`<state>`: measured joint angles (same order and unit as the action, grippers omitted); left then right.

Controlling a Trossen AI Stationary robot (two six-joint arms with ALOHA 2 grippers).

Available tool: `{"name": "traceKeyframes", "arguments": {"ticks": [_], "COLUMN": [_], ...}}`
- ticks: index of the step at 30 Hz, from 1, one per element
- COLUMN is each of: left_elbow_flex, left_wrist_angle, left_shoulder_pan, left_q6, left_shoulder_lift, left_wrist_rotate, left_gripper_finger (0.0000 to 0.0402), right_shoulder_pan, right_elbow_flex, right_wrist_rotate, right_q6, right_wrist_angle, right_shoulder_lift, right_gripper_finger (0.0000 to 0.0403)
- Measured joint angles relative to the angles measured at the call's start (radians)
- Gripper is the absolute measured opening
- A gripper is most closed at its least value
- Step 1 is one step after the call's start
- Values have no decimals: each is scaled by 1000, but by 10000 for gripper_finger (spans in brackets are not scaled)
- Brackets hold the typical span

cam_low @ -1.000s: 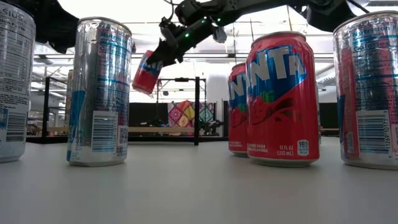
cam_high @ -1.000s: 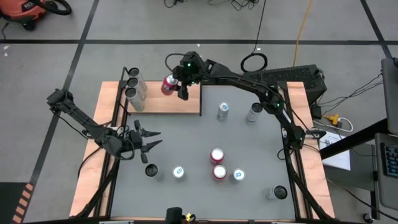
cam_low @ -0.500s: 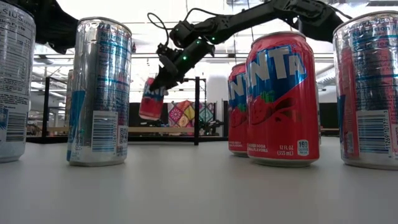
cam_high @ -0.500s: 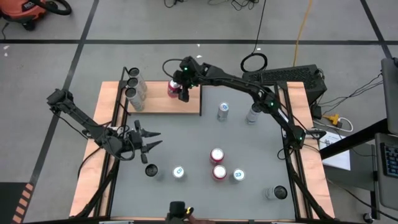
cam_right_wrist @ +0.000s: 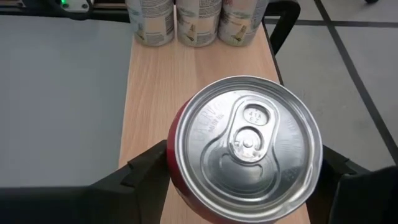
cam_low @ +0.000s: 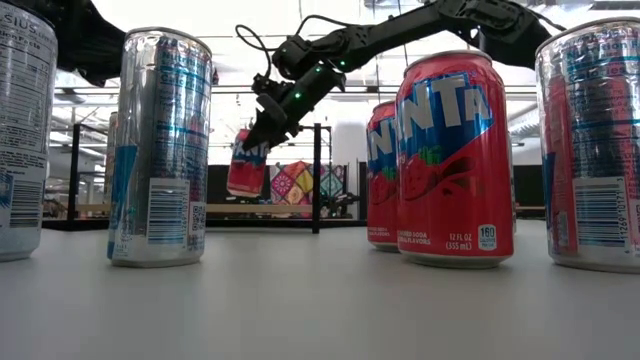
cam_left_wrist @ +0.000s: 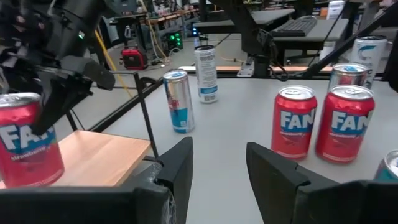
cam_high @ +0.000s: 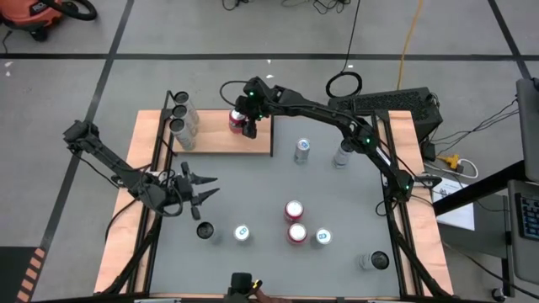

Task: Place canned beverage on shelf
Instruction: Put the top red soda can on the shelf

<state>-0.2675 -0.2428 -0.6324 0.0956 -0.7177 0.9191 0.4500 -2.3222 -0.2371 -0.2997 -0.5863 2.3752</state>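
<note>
left gripper [cam_high: 202,188] at about 8 o'clock of the table, fingers spread apart, gripping nothing, idle, well apart from the shelf. three pale cans [cam_high: 179,114] lined up along the shelf's left edge, at roughly 10 o'clock. shelf [cam_high: 210,139] a light wood board with black posts at about 11 o'clock of the table [cam_high: 337,202]. right gripper [cam_high: 245,124] reaching across from the far right to hover over the shelf's right half, fingers clamped on the red fanta can [cam_high: 237,118] from both sides.

in the right wrist view, silver lid of the can facing straight at the camera, so long axis close to vertical and at a slant to the gripper's approach, shelf wood directly beneath. in the left wrist view, can base at or just on the board; cannot tell whether fully seated. in the low view, can slightly tilted.

coming move judged as straight down along the can's own axis, then fingers parting. right arm clearly the nearer one. risk: tipping if let go while tilted.

loose cans further right on the table: two silver near 1 o'clock, two red and a few silver toward 5 to 6 o'clock.
</note>
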Motion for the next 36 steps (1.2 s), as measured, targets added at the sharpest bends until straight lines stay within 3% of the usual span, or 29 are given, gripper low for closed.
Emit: {"name": "traceKeyframes", "arguments": {"ticks": [11,19,23,29,36], "left_elbow_flex": [0,0,0,0,-56], "left_wrist_angle": [12,8,-49,-147,-171], "left_shoulder_pan": [61,101,151,260,389], "left_q6": [-5,6,18,-88,-122], "left_shoulder_lift": [0,0,0,0,-36], "left_wrist_rotate": [3,4,51,51,0], "left_gripper_finger": [150,150,150,152,209], "right_shoulder_pan": [-7,-8,-12,-34,-40], "right_elbow_flex": [0,0,0,0,-26], "right_wrist_rotate": [0,-1,-4,-2,3], "right_q6": [1,-9,7,13,21], "right_wrist_angle": [-18,-45,-47,-42,-79], "right_shoulder_lift": [13,13,13,13,-60], "right_gripper_finger": [240,277,290,301,314]}}
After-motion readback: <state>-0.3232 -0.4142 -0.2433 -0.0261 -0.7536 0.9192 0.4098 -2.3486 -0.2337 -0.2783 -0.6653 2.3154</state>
